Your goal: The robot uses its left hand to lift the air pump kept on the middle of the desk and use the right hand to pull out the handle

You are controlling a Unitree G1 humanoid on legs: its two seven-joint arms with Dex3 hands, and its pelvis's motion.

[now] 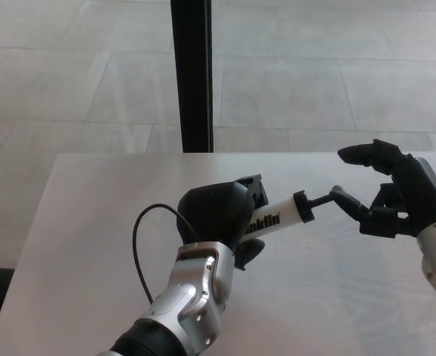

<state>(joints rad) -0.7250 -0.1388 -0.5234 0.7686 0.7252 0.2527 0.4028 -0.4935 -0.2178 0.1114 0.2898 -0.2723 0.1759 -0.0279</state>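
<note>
The left hand (216, 217) is wrapped closed around the white cylindrical air pump (273, 217), holding it clear above the pale grey tabletop (77, 222). The barrel points toward the robot's right, which presents the piston end to the other hand. A thin black cable (145, 230) loops from the back of the left hand down to the arm. The right hand (388, 194) sits at the pump's end with its fingers spread; the upper finger is raised off the thin black handle rod (323, 198), while a lower fingertip (340, 194) appears to touch it. The rod shows only slightly past the black end cap (304, 207), so extraction is judged incomplete. A dark vertical post (191, 74) stands behind.
</note>
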